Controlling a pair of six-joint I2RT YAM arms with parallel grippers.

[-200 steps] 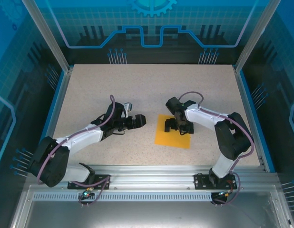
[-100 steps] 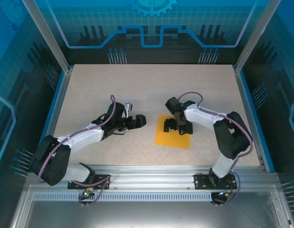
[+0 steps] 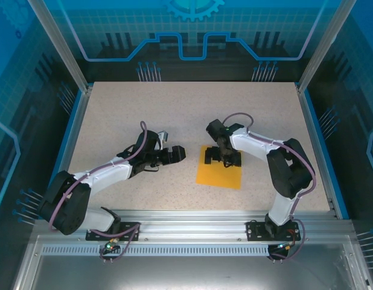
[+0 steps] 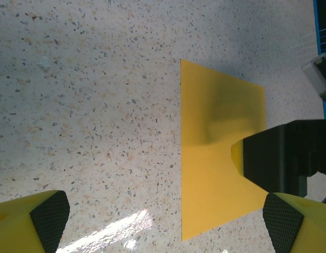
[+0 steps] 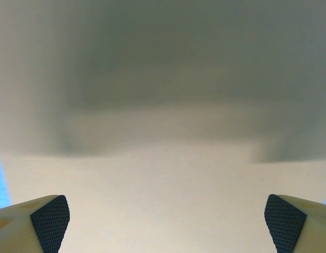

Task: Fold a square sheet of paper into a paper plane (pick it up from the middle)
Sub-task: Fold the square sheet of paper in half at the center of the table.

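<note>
The speckled beige tabletop (image 3: 114,115) occupies the middle of the top view. The flat orange-yellow square sheet of paper (image 3: 221,176) lies on it, just right of and below frame centre. Its upper edge is partly hidden beneath the right claw (image 3: 223,158); contact between the two cannot be determined. In the right wrist view that claw stands open, pads (image 5: 49,219) at the lower corners, and the surface beyond is blurred and shadowed. The left claw (image 3: 177,153) is open over bare tabletop, left of the sheet and apart from it. In the left wrist view, the right claw's black body covers part of the sheet's right side.
</note>
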